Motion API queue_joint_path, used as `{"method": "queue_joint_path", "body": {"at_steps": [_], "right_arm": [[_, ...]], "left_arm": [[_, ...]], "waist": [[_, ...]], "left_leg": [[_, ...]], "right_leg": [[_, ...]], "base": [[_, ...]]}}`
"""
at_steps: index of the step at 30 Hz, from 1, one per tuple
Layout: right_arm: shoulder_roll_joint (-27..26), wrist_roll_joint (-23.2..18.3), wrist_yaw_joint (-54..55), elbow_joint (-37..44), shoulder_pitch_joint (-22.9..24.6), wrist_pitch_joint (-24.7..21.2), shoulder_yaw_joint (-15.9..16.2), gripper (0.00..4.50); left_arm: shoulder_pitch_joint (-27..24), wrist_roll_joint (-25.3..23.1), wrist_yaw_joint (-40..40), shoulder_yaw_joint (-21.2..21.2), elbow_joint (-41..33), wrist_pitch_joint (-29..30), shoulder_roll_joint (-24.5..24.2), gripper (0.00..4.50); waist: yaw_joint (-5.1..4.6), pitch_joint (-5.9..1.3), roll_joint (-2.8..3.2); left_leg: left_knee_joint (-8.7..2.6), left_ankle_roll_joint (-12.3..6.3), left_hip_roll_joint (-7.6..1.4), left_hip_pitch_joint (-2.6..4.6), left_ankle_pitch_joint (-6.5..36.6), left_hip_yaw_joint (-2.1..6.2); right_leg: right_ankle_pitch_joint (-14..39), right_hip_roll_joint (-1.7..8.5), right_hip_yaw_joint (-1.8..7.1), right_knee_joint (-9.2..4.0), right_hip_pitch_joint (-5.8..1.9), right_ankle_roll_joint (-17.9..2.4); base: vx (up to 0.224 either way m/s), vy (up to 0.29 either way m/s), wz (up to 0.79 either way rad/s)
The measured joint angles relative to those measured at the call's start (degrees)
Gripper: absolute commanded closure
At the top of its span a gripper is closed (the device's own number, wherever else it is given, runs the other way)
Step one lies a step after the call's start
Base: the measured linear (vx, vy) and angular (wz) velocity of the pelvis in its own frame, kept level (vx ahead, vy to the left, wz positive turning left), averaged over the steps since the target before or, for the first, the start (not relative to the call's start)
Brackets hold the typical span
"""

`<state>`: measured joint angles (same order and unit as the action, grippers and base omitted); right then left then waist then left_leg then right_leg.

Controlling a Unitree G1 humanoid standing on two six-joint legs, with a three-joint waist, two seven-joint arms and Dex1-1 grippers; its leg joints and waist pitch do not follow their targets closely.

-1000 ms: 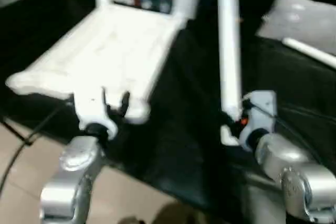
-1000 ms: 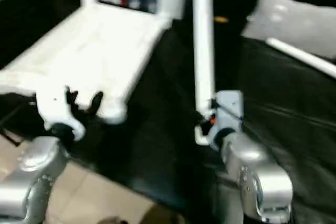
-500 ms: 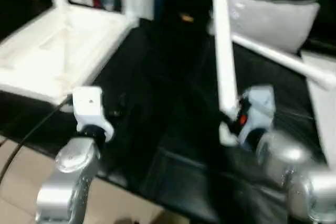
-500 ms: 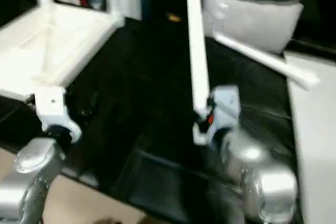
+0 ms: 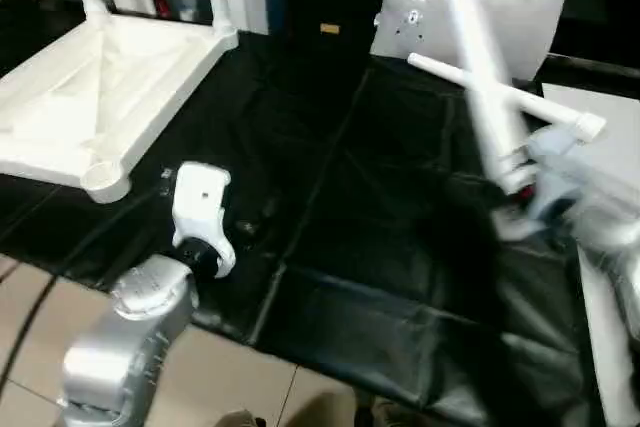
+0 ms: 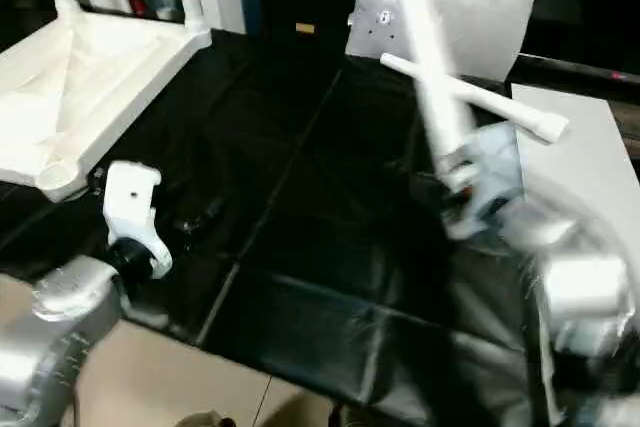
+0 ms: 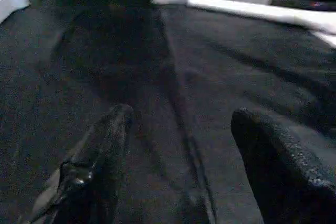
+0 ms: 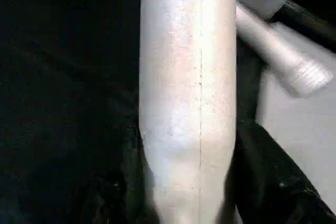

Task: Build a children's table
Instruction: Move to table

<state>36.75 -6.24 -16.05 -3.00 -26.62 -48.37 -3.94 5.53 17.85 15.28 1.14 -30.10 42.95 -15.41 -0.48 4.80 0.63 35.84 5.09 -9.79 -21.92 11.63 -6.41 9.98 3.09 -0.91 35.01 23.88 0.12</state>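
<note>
Assembly midway: my right gripper (image 5: 512, 179) clamps a third leg (image 5: 478, 57) right of the upturned table top (image 5: 95, 97), which bears two legs; my left gripper (image 7: 184, 156) gapes empty.

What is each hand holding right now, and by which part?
Right hand grips a table leg near its lower end. Left hand is open, empty.
</note>
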Motion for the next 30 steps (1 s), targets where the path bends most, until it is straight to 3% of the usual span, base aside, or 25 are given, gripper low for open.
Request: {"method": "queue_joint_path", "body": {"at_steps": [3, 7, 10, 13, 16, 20, 24, 30], "right_arm": [[4.43, 3.20, -0.92, -9.63, -4.10, 5.76, 0.17, 2.61], [7.25, 6.22, -2.39, -19.18, -7.70, 11.45, 2.78, 2.61], [9.82, 10.25, -5.19, -32.98, -13.37, 17.80, 8.86, 2.61], [11.78, 13.72, -5.74, -41.45, -16.22, 21.87, 10.61, 2.61], [13.25, 18.70, -4.74, -53.77, -20.92, 28.64, 13.79, 2.61], [14.15, 22.28, -3.11, -59.50, -21.45, 31.48, 15.37, 2.61], [15.88, 26.57, -1.97, -67.56, -23.55, 34.38, 20.07, 2.61], [16.37, 29.38, -0.73, -72.48, -23.85, 35.46, 21.00, 2.61]], "left_arm": [[0.96, 1.52, 1.67, 0.46, -1.82, 1.02, -0.38, 0.89], [1.31, 1.56, 2.09, 1.19, -2.21, 1.28, -1.41, 0.89], [1.59, 1.54, 3.87, 2.12, -2.30, 1.70, -3.73, 0.89], [1.28, 1.69, 5.62, 2.46, -2.49, 2.13, -5.15, 0.89], [1.92, 4.95, 8.74, 3.62, -6.03, 4.05, -6.56, 0.89], [2.04, 6.31, 9.58, 3.68, -8.06, 4.88, -6.71, 0.89], [1.93, 6.84, 9.55, 3.55, -8.69, 5.79, -7.51, 0.89], [1.70, 7.47, 9.50, 3.14, -9.34, 7.12, -8.09, 0.89]], "waist": [[-0.11, 0.05, -0.11], [-0.38, 0.10, -0.19], [-0.66, 0.12, -0.11], [-0.57, 0.14, -0.15], [-0.56, 0.18, -0.19], [-0.52, 0.30, -0.23], [-0.67, 0.97, -0.26], [-0.86, 1.74, -0.55]], "left_leg": [[0.03, -0.55, -0.01, -0.12, -0.11, -0.75], [0.02, -0.82, -0.09, -0.24, -0.17, -0.99], [-0.06, -0.87, -0.17, -0.35, -0.15, -1.13], [-0.20, -0.87, -0.30, -0.46, -0.16, -1.38], [-0.21, -0.88, -0.33, -1.05, -0.17, -1.53], [-0.23, -0.95, -0.37, -1.12, -0.13, -1.70], [-0.21, -0.96, -0.41, -1.08, -0.15, -1.78], [-0.21, -0.96, -0.54, -1.10, -0.15, -1.90]], "right_leg": [[0.00, 0.34, 0.11, -0.09, -0.03, 0.00], [-0.11, 0.35, 0.07, -0.06, 0.05, 0.07], [-0.33, 0.35, 0.03, 0.01, 0.31, 0.14], [-0.52, 0.24, -0.03, 0.07, 0.49, -0.17], [-0.57, 0.27, 0.01, 0.11, 1.16, -0.25], [-0.57, 0.27, 0.05, 0.02, 1.18, -0.25], [-0.59, 0.30, 0.05, 0.05, 1.21, -0.27], [-0.47, 0.28, 0.06, 0.09, 1.37, -0.05]], "base": [[-0.004, 0.020, 0.00], [0.000, 0.000, 0.00], [0.000, 0.000, 0.00], [0.000, 0.000, 0.00], [0.000, 0.000, 0.00], [0.000, 0.000, 0.00], [0.000, 0.000, 0.00], [0.000, 0.000, 0.00]]}}
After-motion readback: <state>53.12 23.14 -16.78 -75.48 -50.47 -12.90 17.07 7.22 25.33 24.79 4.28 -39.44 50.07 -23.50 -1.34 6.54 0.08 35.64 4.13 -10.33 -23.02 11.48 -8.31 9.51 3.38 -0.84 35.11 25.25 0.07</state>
